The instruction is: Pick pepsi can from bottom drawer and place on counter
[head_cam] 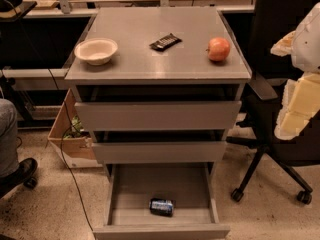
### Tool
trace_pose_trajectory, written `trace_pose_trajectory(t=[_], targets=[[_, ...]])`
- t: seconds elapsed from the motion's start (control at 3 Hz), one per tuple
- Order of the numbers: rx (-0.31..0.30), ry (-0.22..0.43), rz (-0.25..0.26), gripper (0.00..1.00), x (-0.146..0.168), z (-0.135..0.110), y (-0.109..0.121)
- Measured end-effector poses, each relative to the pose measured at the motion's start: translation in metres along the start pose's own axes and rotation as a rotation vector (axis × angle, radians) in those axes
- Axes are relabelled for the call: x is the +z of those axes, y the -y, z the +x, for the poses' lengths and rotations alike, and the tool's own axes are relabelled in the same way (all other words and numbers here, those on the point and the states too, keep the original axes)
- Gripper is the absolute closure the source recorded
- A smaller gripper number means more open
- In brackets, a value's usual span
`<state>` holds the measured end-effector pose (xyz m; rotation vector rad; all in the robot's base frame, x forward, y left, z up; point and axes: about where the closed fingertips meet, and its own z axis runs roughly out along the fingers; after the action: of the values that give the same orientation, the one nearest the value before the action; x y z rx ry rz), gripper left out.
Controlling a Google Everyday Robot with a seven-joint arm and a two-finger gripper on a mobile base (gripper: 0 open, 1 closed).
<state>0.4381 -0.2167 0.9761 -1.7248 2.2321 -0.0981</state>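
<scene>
Pepsi can: lying in the open bottom drawer

Item: small dark-blue drink can with pale markings along its side. It lies on its side, long axis running left to right, in the lower centre of the frame. It rests on the floor of the bottom drawer, near the front wall and about midway between the side walls.

Housing: bottom drawer pulled well out, a shallow grey tray with nothing else in it. The two upper drawers each stand slightly out.

Counter: flat grey top, upper centre of the frame. It bears a white bowl at the left, a black snack bar in the middle and a red round fruit at the right, each apart from the others.

Gripper: pale white and yellow assembly at the right edge of the frame, level with the upper drawers, in front of a black office chair. It is well apart from the can and touches nothing; it is fully open.

Surroundings: cardboard box on the floor left of the cabinet; a person's leg and dark shoe at the far left.
</scene>
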Motion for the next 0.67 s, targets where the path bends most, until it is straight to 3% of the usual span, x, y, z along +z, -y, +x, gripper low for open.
trace_pose_trajectory(t=[0.33, 0.67], targets=[[0.000, 0.000, 0.000, 0.00, 0.000, 0.000, 0.000], [-0.007, 0.011, 0.003, 0.00, 0.020, -0.006, -0.003]])
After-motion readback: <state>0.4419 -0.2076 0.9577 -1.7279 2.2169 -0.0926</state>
